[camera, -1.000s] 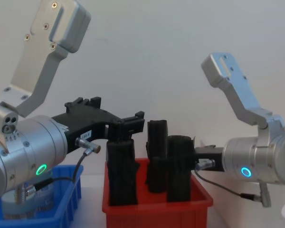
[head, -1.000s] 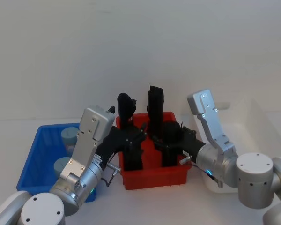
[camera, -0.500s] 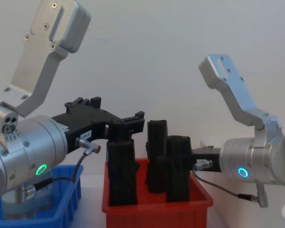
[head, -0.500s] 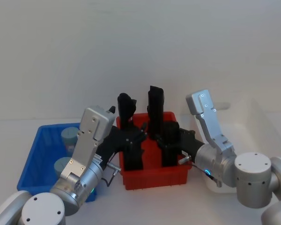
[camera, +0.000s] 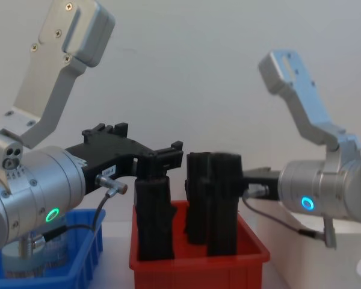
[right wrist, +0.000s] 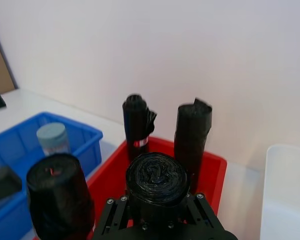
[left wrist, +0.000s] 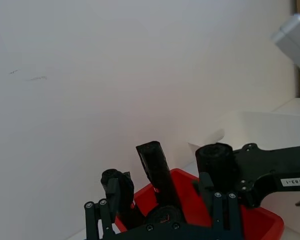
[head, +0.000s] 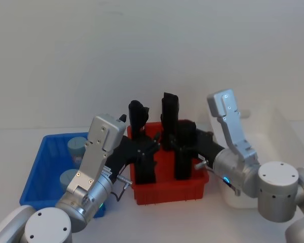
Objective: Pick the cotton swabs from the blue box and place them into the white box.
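Two cotton swabs (head: 76, 146) (head: 68, 178), clear tubs with grey-blue lids, stand in the blue box (head: 33, 177) at the left; one cotton swab (right wrist: 52, 138) also appears in the right wrist view. The white box (head: 273, 126) stands at the right. My left gripper (head: 149, 144) is open just over the top of a black roll (camera: 153, 217) in the red bin. My right gripper (head: 190, 147) is shut on another black roll (head: 184, 152), which it has just begun to lift.
The red bin (head: 167, 192) sits between the blue and white boxes and holds several upright black rolls, two taller ones (head: 168, 114) at its back. Both arms crowd over this bin. A plain wall stands behind.
My right gripper has lifted its black roll a little. The left arm has not moved.
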You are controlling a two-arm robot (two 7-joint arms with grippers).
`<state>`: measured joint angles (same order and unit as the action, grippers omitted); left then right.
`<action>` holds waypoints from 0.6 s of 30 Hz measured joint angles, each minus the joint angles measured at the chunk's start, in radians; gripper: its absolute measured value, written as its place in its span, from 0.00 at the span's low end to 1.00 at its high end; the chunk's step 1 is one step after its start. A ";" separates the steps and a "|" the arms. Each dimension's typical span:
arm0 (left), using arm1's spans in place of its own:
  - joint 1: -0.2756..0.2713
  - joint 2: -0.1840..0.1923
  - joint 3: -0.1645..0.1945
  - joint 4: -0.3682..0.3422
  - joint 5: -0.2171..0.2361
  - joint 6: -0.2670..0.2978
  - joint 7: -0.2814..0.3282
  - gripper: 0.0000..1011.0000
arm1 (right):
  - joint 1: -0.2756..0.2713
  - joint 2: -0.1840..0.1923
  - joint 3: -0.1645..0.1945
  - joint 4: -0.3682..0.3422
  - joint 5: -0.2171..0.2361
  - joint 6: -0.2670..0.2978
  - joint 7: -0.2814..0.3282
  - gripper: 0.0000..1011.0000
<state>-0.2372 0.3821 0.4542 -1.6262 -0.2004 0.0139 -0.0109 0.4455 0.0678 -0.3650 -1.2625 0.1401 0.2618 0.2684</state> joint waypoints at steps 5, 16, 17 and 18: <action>0.000 0.000 0.000 0.000 0.000 0.000 0.000 0.99 | -0.006 0.005 0.006 -0.031 0.013 -0.033 -0.011 0.41; 0.000 0.000 0.000 0.000 0.000 0.000 0.000 0.99 | -0.031 0.032 0.035 -0.144 0.042 -0.119 -0.057 0.41; 0.000 0.000 0.000 0.000 0.000 0.000 0.000 0.99 | -0.033 0.034 0.037 -0.153 0.044 -0.126 -0.063 0.41; 0.000 0.000 0.000 0.000 0.000 0.000 0.000 0.99 | -0.037 0.040 0.043 -0.170 0.046 -0.137 -0.071 0.41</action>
<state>-0.2372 0.3821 0.4542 -1.6262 -0.2004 0.0139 -0.0109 0.4086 0.1081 -0.3224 -1.4323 0.1860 0.1251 0.1974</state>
